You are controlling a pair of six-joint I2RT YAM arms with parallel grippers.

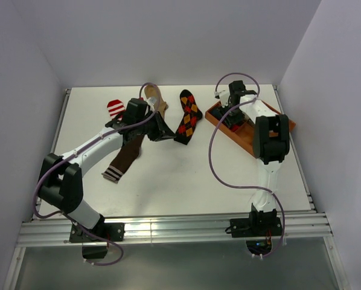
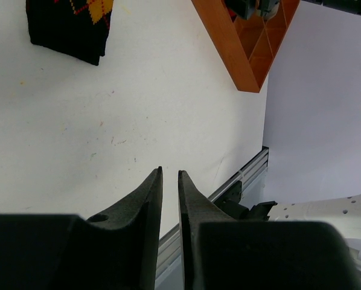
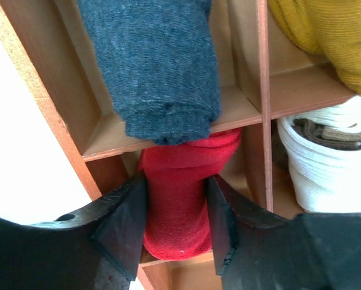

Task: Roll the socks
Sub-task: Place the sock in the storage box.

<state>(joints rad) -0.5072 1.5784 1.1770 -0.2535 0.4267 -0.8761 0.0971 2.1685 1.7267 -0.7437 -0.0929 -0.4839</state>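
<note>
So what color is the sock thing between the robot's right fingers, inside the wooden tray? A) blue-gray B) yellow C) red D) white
C: in the right wrist view, the right gripper has its two dark fingers on either side of the red sock roll, which sits in a compartment of the wooden tray; the blue-gray sock lies just beyond it.

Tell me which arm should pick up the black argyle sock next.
Left, likely. The left gripper sits beside the black argyle sock with nothing between its fingers, while the right gripper is in the wooden tray, straddling a red sock.
</note>
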